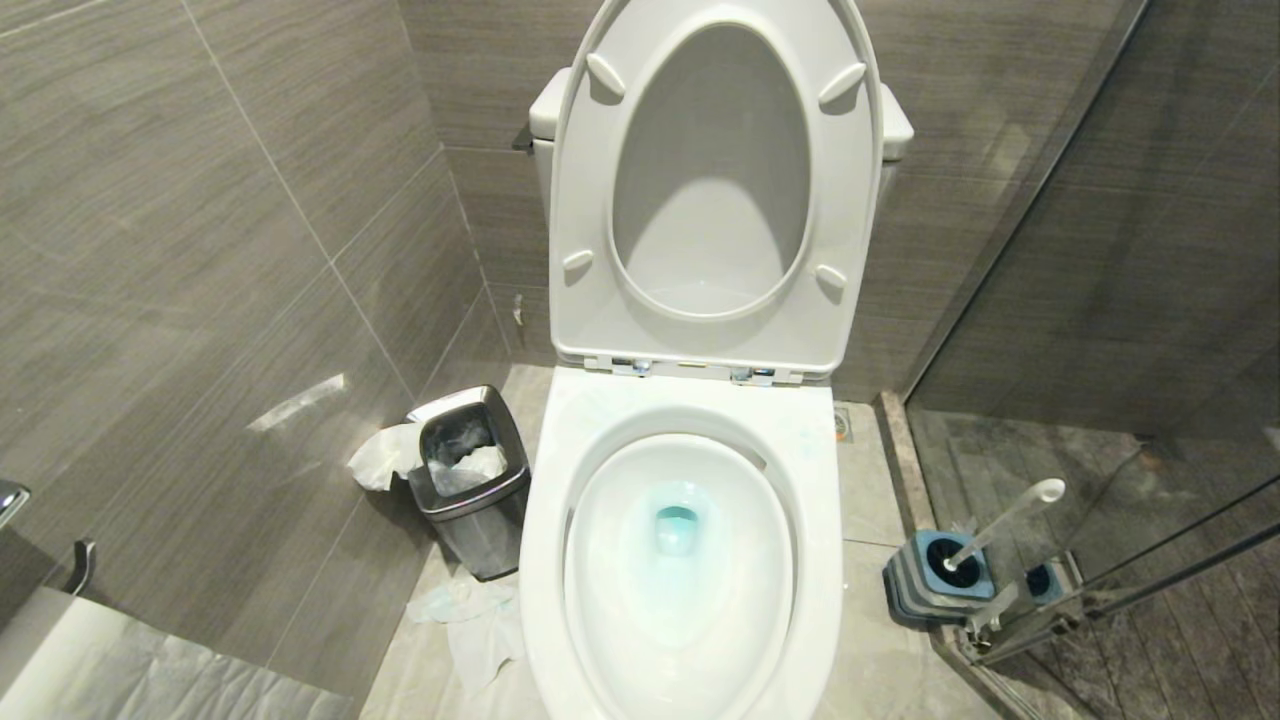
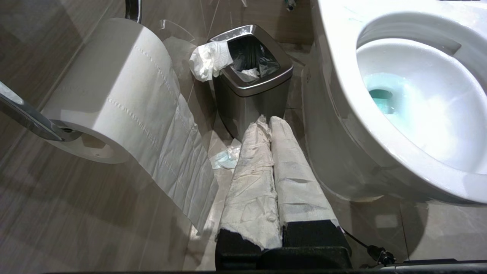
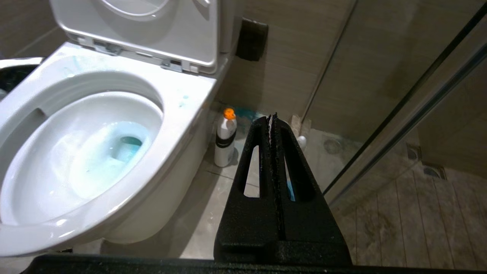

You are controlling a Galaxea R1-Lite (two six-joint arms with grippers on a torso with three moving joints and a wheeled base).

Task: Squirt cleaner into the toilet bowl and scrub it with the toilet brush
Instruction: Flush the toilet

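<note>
The white toilet bowl (image 1: 545, 520) stands with seat and lid raised. Teal cleaner (image 1: 676, 528) tints the water and the basin wall, also seen in the right wrist view as cleaner (image 3: 129, 142). The toilet brush (image 1: 1000, 522) leans in its blue-topped holder (image 1: 935, 580) on the floor right of the bowl, its bristles hidden inside. My right gripper (image 3: 272, 116) is shut and empty, held above the floor in front and to the right of the bowl, with the brush's rounded tip (image 3: 301, 141) just past its fingers. My left gripper (image 2: 268, 121), its fingers wrapped in white, is shut and empty, left of the bowl (image 2: 335, 114).
A steel waste bin (image 1: 470, 470) with paper hanging out stands left of the bowl, with crumpled tissue (image 1: 470, 620) on the floor. A toilet roll (image 2: 121, 87) hangs on the left wall. A white bottle with an orange cap (image 3: 225, 139) stands behind the bowl's right side. A glass partition (image 1: 1150, 500) closes the right.
</note>
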